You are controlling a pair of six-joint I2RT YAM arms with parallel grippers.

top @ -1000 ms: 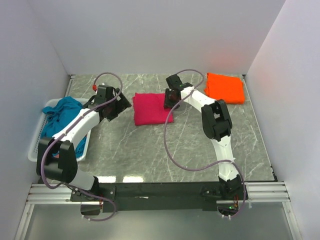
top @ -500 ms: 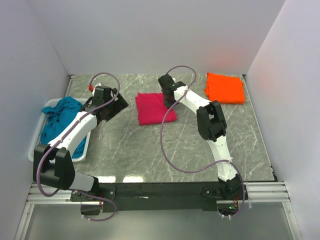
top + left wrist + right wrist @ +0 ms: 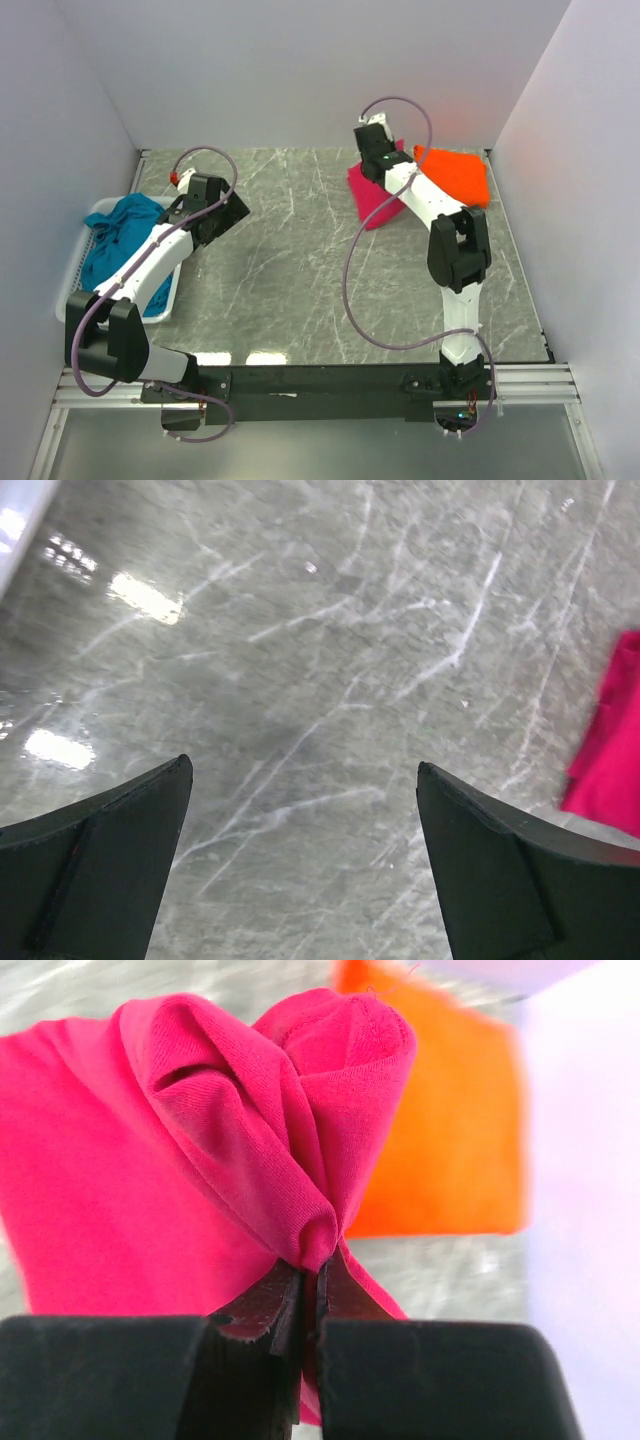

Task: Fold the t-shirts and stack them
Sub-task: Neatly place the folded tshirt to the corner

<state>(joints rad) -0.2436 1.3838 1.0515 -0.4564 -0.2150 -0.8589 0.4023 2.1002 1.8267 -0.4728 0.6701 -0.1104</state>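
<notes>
Near the far right corner of the table (image 3: 300, 290), we hold the magenta t-shirt (image 3: 130, 1160) clenched in the right gripper (image 3: 310, 1282). The folded orange t-shirt (image 3: 455, 178) lies just to its right; the left gripper (image 3: 302, 770), wide open, is well apart.

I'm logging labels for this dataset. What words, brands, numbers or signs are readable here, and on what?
None readable. No text shows on the pink t-shirt, the orange t-shirt, the teal t-shirt or the white basket.
</notes>
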